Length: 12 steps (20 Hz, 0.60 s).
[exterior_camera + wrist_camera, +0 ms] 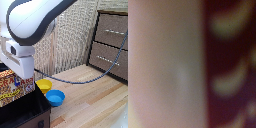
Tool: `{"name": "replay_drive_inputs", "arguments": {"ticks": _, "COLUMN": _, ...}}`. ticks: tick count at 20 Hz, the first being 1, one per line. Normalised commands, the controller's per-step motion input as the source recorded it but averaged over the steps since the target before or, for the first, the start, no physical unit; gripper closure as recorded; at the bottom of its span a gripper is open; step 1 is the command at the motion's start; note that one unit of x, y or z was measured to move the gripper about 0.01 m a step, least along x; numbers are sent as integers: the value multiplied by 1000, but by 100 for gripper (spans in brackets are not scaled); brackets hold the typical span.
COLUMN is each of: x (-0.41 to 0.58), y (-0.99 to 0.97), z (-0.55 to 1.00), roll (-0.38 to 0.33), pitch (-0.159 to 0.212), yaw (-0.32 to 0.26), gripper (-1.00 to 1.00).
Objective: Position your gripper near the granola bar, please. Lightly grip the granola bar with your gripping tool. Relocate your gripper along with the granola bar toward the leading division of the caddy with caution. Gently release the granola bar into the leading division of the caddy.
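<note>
Gripper (21, 75) low over caddy (27, 107), fingers hidden behind granola bar (15, 86); open or clamped, cannot tell. Bar upright, above caddy's near compartment. Wrist view blurred, useless. Advice: lower straight, keep bar clear of divider, release only once seated.

Exterior view bright and soft; wrist view wholly blurred (no detail).
</note>
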Motion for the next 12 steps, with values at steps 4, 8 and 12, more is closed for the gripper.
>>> {"name": "replay_drive_inputs", "arguments": {"ticks": 4, "x": -396, "y": 490, "z": -244, "roll": -147, "pitch": 136, "yaw": -144, "gripper": 100}}
{"name": "replay_drive_inputs", "arguments": {"ticks": 8, "x": -392, "y": 512, "z": -220, "roll": -161, "pitch": 133, "yaw": -140, "gripper": 100}}
{"name": "replay_drive_inputs", "arguments": {"ticks": 12, "x": -94, "y": 561, "z": -165, "roll": -63, "pitch": -6, "yaw": -212, "gripper": 100}}
